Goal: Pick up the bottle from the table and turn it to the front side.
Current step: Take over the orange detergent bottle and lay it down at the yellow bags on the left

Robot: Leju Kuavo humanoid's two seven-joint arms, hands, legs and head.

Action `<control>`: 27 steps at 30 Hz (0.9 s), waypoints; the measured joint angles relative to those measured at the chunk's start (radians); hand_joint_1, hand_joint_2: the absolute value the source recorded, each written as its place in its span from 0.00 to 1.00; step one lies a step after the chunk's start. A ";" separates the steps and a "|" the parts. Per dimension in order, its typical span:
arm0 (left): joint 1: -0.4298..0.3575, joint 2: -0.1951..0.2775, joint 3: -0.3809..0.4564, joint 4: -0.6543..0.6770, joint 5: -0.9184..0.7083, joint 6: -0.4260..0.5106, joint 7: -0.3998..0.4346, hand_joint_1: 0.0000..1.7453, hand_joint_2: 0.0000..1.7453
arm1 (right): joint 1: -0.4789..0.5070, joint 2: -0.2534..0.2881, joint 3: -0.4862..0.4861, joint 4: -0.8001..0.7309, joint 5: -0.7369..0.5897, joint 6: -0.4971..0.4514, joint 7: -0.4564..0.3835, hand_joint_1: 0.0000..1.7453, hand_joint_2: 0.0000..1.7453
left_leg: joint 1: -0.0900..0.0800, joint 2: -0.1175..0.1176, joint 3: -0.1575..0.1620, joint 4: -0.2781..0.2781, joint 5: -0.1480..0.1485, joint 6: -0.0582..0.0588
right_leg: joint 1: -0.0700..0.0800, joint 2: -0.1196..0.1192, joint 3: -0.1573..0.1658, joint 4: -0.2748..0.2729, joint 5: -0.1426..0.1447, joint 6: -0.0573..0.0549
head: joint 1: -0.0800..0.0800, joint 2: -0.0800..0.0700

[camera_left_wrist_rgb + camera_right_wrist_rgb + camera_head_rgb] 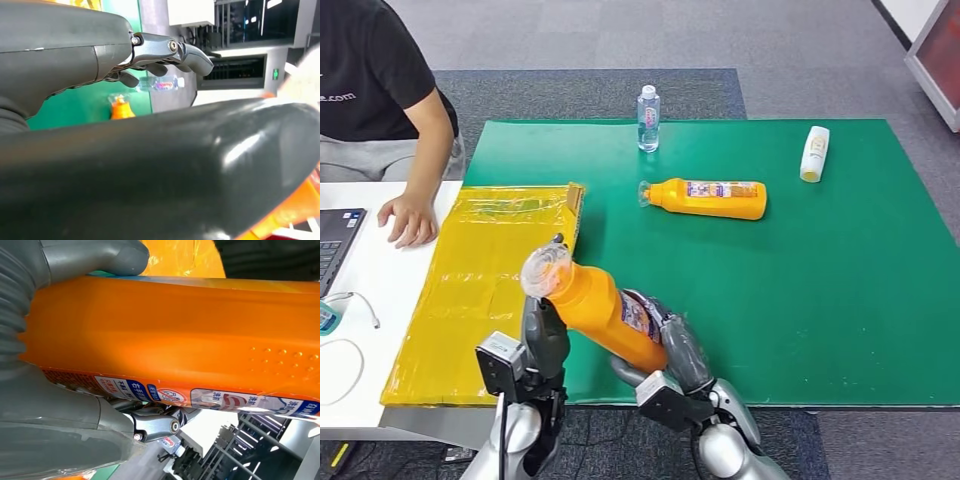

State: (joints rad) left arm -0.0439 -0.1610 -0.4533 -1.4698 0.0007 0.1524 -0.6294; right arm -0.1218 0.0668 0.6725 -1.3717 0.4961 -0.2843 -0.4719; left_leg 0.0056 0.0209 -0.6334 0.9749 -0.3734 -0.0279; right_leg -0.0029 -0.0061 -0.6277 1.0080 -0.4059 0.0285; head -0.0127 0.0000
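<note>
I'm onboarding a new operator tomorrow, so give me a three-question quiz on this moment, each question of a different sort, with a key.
1. True or false: the right hand grips the lifted orange bottle at its lower end.
2. Multiple choice: the second orange bottle is
A. standing on the yellow sheet
B. lying on its side on the green mat
C. held by the person
3. Fill in: the clear bottle at the mat's far edge stands ____.

Key: 1 true. The left hand touches the bottle nearer the cap; the views do not show whether its fingers close on it. 2 B. 3 upright.
</note>
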 joint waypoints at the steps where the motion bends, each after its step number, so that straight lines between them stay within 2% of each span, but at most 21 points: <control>1: -0.004 0.000 -0.006 0.000 -0.002 -0.003 0.001 0.00 0.00 | -0.003 0.000 0.003 0.002 -0.001 0.000 0.000 1.00 1.00 | 0.000 0.000 0.000 0.000 0.000 0.000 | 0.000 0.000 0.000 0.000 0.000 0.000 | 0.000 0.000; 16: -0.032 0.009 -0.080 -0.013 0.004 -0.054 0.030 0.00 0.00 | -0.022 0.000 0.004 0.036 -0.060 -0.008 -0.014 1.00 1.00 | 0.000 0.000 0.000 0.000 0.000 0.000 | 0.000 0.000 0.000 0.000 0.000 0.000 | 0.000 0.000; 23: -0.046 0.010 -0.092 -0.013 0.010 -0.065 0.042 0.00 0.00 | -0.044 0.000 0.001 0.055 -0.041 -0.022 -0.021 1.00 1.00 | 0.000 0.000 0.000 0.000 0.000 0.000 | 0.000 0.000 0.000 0.000 0.000 0.000 | 0.000 0.000; 27: -0.052 0.011 -0.091 -0.013 0.047 -0.091 0.074 0.00 0.00 | -0.050 0.000 0.001 0.067 -0.001 -0.060 -0.020 1.00 1.00 | 0.000 0.000 0.000 0.000 0.000 0.000 | 0.000 0.000 0.000 0.000 0.000 0.000 | 0.000 0.000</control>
State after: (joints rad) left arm -0.0960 -0.1495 -0.5443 -1.4824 0.0478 0.0612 -0.5558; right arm -0.1722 0.0668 0.6732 -1.3049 0.4952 -0.3445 -0.4915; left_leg 0.0056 0.0209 -0.6337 0.9749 -0.3733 -0.0279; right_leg -0.0030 -0.0062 -0.6278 1.0080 -0.4059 0.0285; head -0.0127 0.0000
